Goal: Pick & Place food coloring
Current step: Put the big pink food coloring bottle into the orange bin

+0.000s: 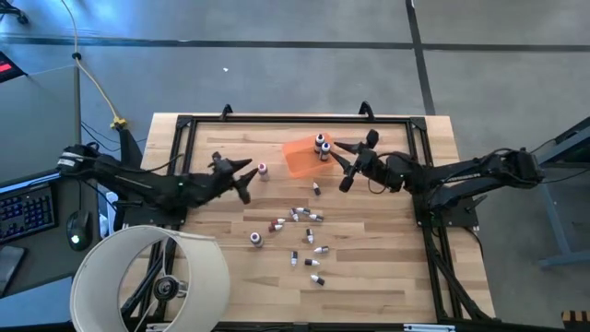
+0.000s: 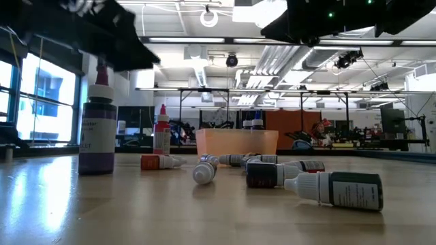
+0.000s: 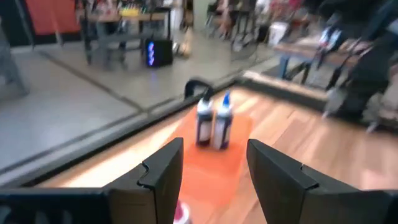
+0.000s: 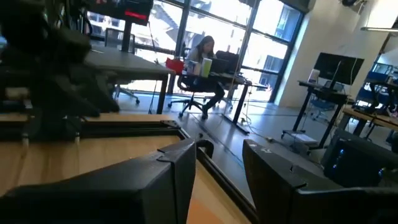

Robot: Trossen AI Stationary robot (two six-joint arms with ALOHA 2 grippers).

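Several tiny food coloring bottles with white caps lie scattered on the wooden table's middle and near part; in the low view they lie on their sides. Two dark bottles stand upright in the orange tray, and they also show in the left wrist view. One small pink-capped bottle stands just off my left gripper's fingertips. My left gripper is open and empty, left of the tray. My right gripper is open and empty, just right of the tray.
A tall purple bottle stands upright near the low camera, and a red one farther back. A black frame rail runs along the table's far edge. A large white round shade overlaps the table's near left corner.
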